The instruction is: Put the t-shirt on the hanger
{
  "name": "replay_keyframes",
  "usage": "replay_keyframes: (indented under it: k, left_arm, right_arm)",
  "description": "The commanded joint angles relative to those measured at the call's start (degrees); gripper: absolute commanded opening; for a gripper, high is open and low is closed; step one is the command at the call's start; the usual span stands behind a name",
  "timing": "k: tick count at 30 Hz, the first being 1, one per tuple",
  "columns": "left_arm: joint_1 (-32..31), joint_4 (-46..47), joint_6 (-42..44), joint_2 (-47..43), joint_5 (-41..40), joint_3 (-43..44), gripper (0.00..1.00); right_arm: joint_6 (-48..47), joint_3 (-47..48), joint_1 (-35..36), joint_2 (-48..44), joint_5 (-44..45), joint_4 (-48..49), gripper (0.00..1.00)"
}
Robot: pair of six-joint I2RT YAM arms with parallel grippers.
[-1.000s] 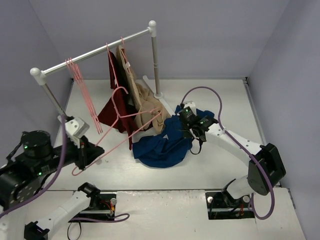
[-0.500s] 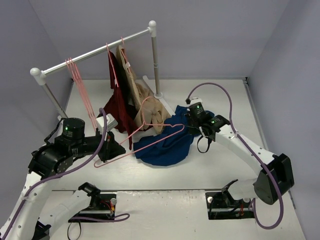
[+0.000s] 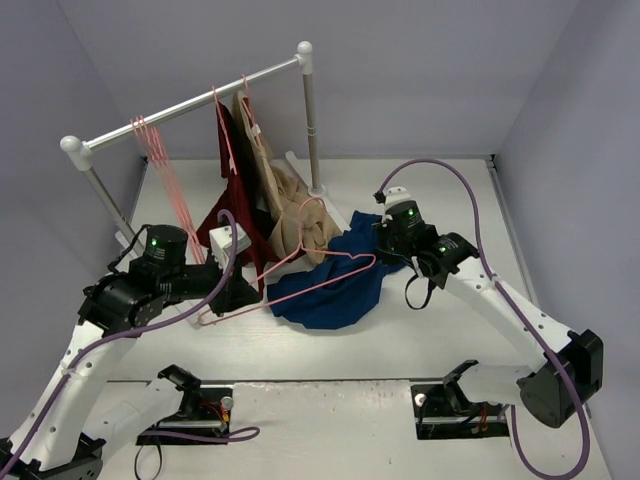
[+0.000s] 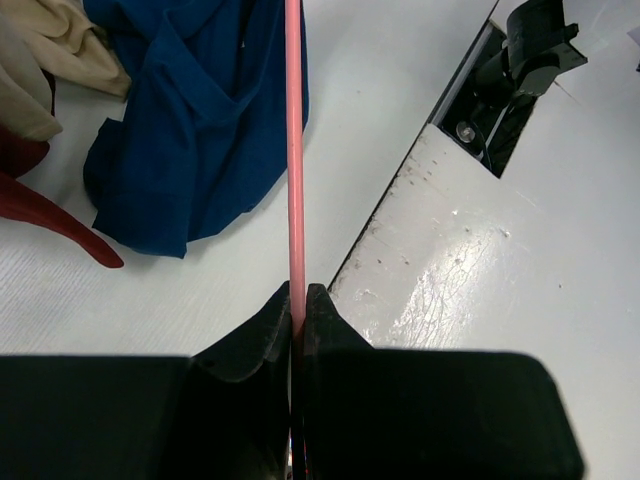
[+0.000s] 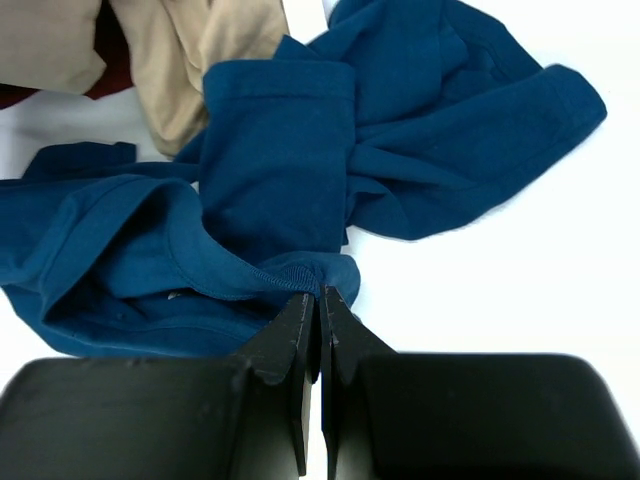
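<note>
The navy-blue t-shirt (image 3: 335, 282) lies crumpled on the table in the middle; it also shows in the right wrist view (image 5: 280, 180) and the left wrist view (image 4: 190, 130). My right gripper (image 3: 385, 240) (image 5: 321, 297) is shut on the t-shirt's ribbed collar at its right side. My left gripper (image 3: 243, 293) (image 4: 298, 300) is shut on the pink wire hanger (image 3: 320, 272), whose bar (image 4: 294, 150) runs straight out from the jaws. The hanger is held tilted above the t-shirt's left part, hook towards the rack.
A white clothes rack (image 3: 200, 98) stands at the back left with several pink hangers (image 3: 165, 180), a dark red garment (image 3: 232, 215) and a tan garment (image 3: 290, 200) hanging down to the table. The arm bases (image 3: 455, 400) sit at the near edge.
My left arm has swung right, carrying the hanger from the left side to over the t-shirt. My right gripper has shifted right and lifted the t-shirt's collar edge.
</note>
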Motion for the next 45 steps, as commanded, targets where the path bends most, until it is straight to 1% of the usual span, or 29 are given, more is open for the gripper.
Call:
replay_keyframes:
  k: [1, 4, 9, 16, 23, 25, 27, 34, 40, 45]
  left_arm:
    - [-0.36, 4.51, 2.10, 1.23, 0.48, 0.46, 0.00]
    - [-0.40, 4.90, 3.64, 1.71, -0.20, 0.29, 0.00]
    - [-0.45, 6.91, 3.43, 1.73, -0.81, -0.44, 0.00]
    - [-1.96, 9.95, 4.61, 2.53, 2.39, -1.54, 0.00]
    - [-4.56, 18.98, 2.93, 3.09, 5.01, -3.01, 0.00]
    - [-4.75, 22.00, 2.49, 3.84, 5.96, -3.11, 0.00]
    - [-4.84, 23.05, 1.04, 4.55, 7.17, -2.96, 0.00]
    - [-4.84, 26.30, 0.19, 6.29, 10.61, -2.40, 0.00]
    - [-4.93, 34.85, -5.02, 7.53, 12.09, -2.11, 0.00]
    - [-4.96, 46.12, -11.52, 8.75, 10.97, -3.01, 0.00]
  right_arm:
    - [-1.29, 3.22, 0.86, -2.63, -1.31, 1.63, 0.00]
    - [-1.47, 3.46, 1.22, -2.98, -1.63, 1.66, 0.00]
    - [-1.87, 3.33, 1.69, -3.32, -2.27, 1.66, 0.00]
    - [-2.54, 3.83, 2.37, -4.26, -3.89, 1.66, 0.00]
    - [-5.42, 6.62, 2.73, -5.74, -4.62, 1.57, 0.00]
    - [-6.41, 7.52, 2.79, -6.03, -6.55, 1.60, 0.00]
    - [-7.23, 8.11, 2.91, -6.53, -6.83, 1.62, 0.00]
    - [-10.72, 10.12, 2.91, -8.72, -10.22, 1.57, 0.01]
    - [-14.00, 14.59, 2.91, -8.93, -12.23, 1.57, 0.03]
    - [-14.27, 19.23, 2.91, -7.77, -13.61, 1.57, 0.03]
